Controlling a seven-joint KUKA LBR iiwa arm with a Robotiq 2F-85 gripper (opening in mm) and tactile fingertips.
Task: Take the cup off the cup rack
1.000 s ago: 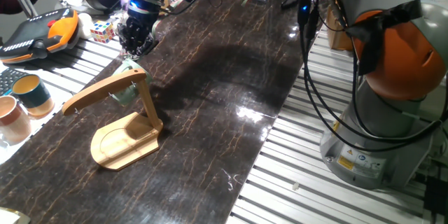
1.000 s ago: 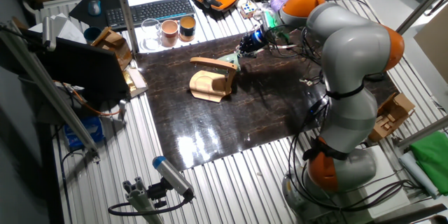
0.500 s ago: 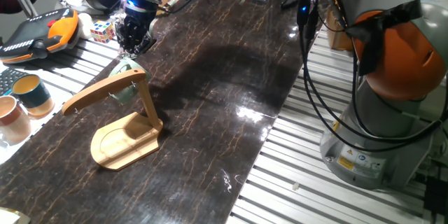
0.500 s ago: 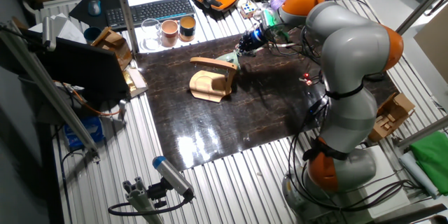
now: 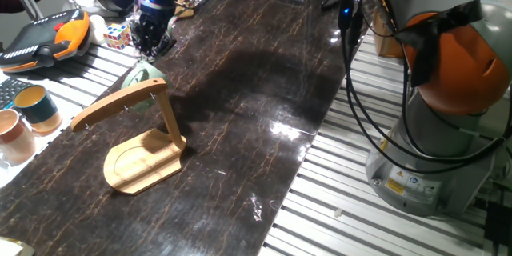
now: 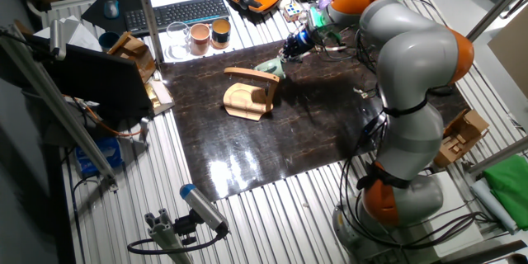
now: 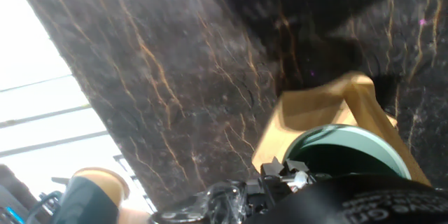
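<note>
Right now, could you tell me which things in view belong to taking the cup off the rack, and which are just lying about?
Belongs to the job:
cup, held by the gripper
rack
gripper, above the cup

Just lying about:
teal cup
tan cup
pendant
puzzle cube
keyboard

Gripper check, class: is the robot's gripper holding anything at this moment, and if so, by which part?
Yes, the cup, by its rim. The gripper is just above the cup, which hangs from the gripper.
</note>
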